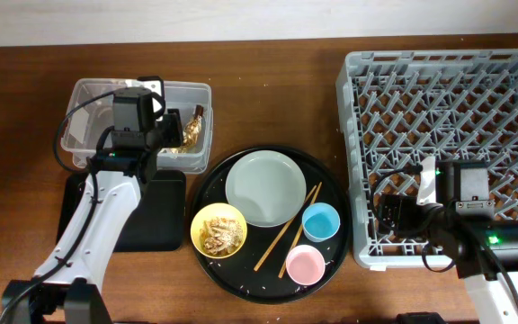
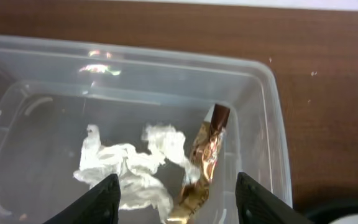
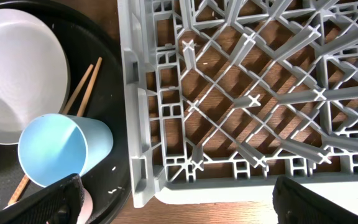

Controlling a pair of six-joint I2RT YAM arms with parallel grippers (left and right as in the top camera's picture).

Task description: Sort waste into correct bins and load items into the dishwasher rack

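The surface is dark brown wood, with a pale strip of wall along its far edge. My left tool (image 2: 179, 202) hangs over the clear tub (image 2: 166, 59), its two black fingers (image 2: 102, 202) spread apart with nothing between them. Directly beneath, on the tub floor, lie the crumpled tissue (image 2: 126, 168) and the brown-gold wrapper (image 2: 207, 149), touching each other. The wrapper's long axis runs away from me and a little to the right. Both look delivered, so I judge this tool free for the next job.

Just nearer me than the tub sits the shallow black tray (image 1: 165, 216), partly under my left arm; nothing shows on the part I can see. To its right, on the round black tray (image 1: 209, 180), the yellow bowl (image 1: 198, 227) holds the food scraps (image 1: 220, 234). That is the relation that matters: the bowl lies toward me and to the right of the left tool, just beside the shallow tray, and the left arm is clearly the nearer one. I take the scraps to be the waste left to sort.

My right tool (image 3: 185, 202) is also wide open and empty, hovering above the near left corner of the dishwasher rack (image 3: 131, 74), which holds nothing that I can see. Just across the rack wall to its left stands the blue cup (image 3: 64, 149), with the chopsticks (image 3: 84, 84) and plate (image 3: 17, 68) beyond it and the pink cup (image 1: 305, 264) nearer me.
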